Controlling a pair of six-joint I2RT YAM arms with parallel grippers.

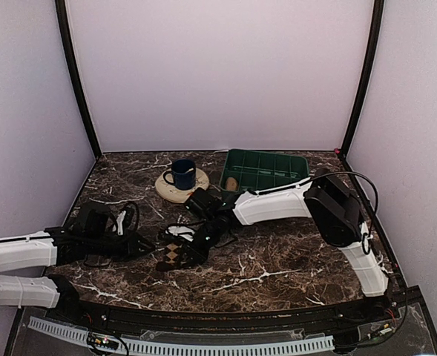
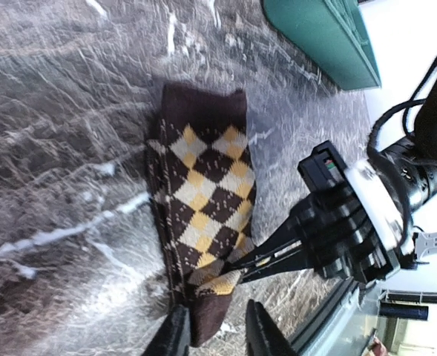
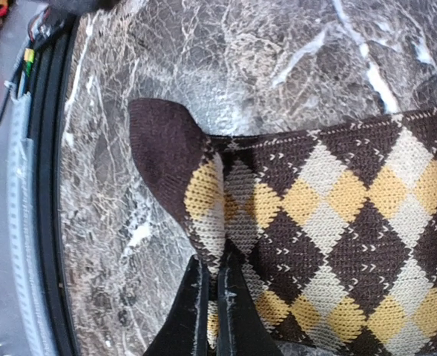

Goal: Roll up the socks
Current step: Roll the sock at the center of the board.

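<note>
The argyle sock [image 2: 203, 193] is seen laid out flat on the marble table [image 2: 55, 148], near the middle, between the two arms. One long edge, close to its end, is pinched by the right gripper [image 3: 212, 261]. Its fingers [image 3: 194, 311] are pressed tight together on the knit, and the plain brown tip is left sticking out beyond them. From the other side, the same end is not yet reached by the left gripper [image 2: 214, 315]. Its jaws are held apart, with the brown tip lying beyond the two pads. Neither pad touches the fabric, and no grasp is seen there. At the far side, a small tan bundle [image 1: 231, 183] is seen lying in the left corner of the green tray [image 1: 277, 154], well apart from the argyle sock. Just left of the tray, a blue mug [image 1: 182, 173] is seen standing on a round coaster [image 1: 175, 194].
</note>
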